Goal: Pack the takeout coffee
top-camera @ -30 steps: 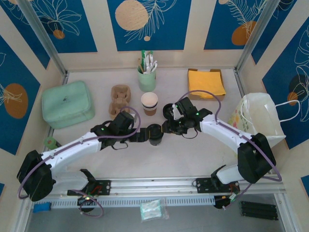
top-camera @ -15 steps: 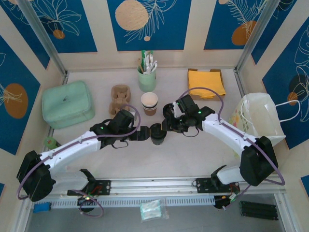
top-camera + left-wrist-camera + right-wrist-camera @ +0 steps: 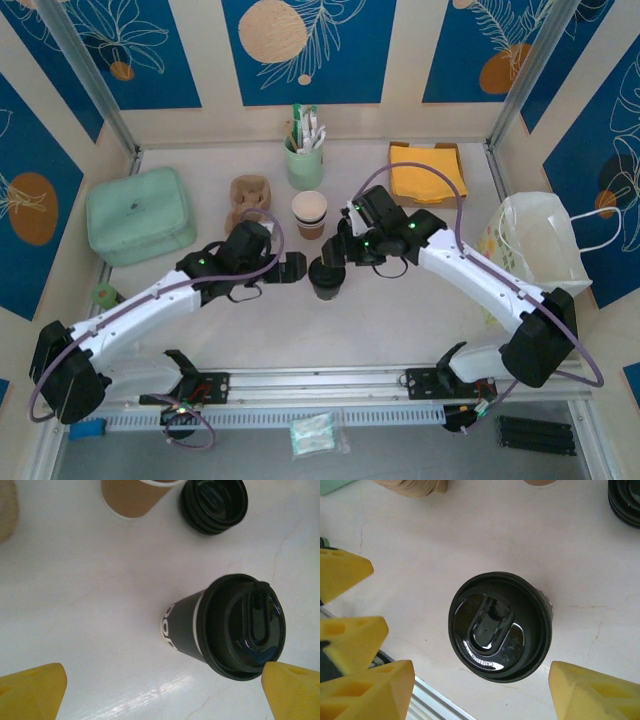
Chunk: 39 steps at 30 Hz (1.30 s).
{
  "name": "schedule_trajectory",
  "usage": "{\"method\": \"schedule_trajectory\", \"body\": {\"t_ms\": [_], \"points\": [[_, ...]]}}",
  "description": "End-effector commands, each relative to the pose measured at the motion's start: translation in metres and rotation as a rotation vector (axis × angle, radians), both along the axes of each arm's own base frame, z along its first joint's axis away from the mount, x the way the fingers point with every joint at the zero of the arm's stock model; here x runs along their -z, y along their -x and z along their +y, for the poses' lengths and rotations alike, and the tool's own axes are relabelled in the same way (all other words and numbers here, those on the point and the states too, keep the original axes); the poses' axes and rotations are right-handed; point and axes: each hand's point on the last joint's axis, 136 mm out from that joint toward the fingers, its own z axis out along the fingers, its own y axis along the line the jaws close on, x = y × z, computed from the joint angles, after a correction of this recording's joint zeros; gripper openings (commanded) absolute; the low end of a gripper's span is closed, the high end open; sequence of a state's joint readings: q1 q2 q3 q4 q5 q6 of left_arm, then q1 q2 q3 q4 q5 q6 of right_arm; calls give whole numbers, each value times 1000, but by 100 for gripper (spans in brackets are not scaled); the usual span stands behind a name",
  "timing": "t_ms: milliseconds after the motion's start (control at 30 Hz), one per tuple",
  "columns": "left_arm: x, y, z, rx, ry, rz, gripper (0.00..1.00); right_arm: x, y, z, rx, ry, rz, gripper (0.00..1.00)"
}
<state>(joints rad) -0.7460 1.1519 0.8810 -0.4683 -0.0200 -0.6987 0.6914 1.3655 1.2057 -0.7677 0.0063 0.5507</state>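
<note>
Above the takeout coffee (image 3: 326, 277) my right fingers (image 3: 585, 692) stand part open, clear of its black lid, neither touching it. The coffee stands upright on the desk (image 3: 330, 335), lid on, its body dark with a white rim. Left of the coffee my left fingers (image 3: 30, 692) are wide apart. One yellow tip sits just beside the lid's edge, and I cannot tell whether it touches. Just behind the coffee stands a lidless paper cup (image 3: 309, 213), with a stack of loose black lids (image 3: 214, 504) near it. Well to the coffee's right lies a white plastic bag (image 3: 535, 245).
</note>
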Motion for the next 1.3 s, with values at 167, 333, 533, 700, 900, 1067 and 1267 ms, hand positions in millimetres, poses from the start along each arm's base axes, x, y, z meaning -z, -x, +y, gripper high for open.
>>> {"method": "schedule_trajectory", "body": {"t_ms": [167,333,533,700,900,1067,1267], "points": [[-13,-9,58,-187,-5,-62,99,26,3,1,-61,293,-5,75],[-11,-8,73,-222,13,-58,100,36,3,9,-81,391,-14,83],[-4,-4,76,-219,20,-46,99,42,3,18,-104,420,-8,88],[0,-2,78,-216,21,-38,99,48,2,24,-114,432,4,88],[1,-1,80,-220,28,-36,100,58,1,26,-116,445,20,86],[1,-1,81,-223,33,-37,100,65,3,28,-126,450,35,81],[1,-1,81,-224,38,-37,99,67,5,27,-129,449,38,72]]}}
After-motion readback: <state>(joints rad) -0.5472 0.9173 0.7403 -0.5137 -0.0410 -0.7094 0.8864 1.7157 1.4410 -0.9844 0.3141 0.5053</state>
